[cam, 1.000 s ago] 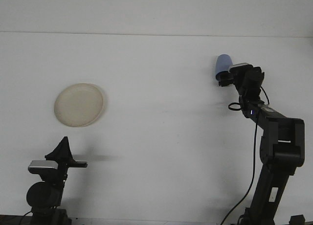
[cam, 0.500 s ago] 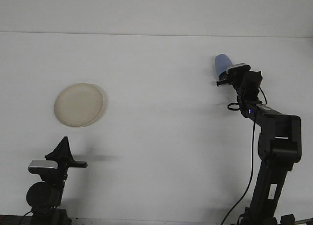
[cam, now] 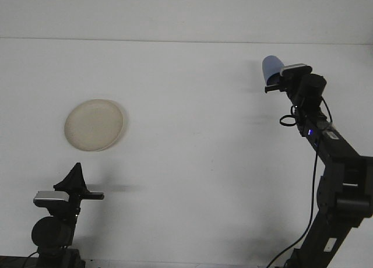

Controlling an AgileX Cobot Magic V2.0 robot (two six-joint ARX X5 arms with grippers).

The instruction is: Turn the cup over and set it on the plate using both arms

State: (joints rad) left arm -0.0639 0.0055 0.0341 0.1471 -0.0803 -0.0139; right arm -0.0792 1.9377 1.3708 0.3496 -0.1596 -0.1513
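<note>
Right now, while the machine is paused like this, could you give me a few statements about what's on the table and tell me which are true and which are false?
1. The right gripper holds the blue cup up off the table. True.
2. The cup already sits on the plate. False: the plate is bare, far to the left of the cup.
3. The left gripper is low at the near edge, below the plate. True.
4. Both grippers grasp the cup. False: only the right one does.
5. The plate is dark red. False: it is pale cream.
</note>
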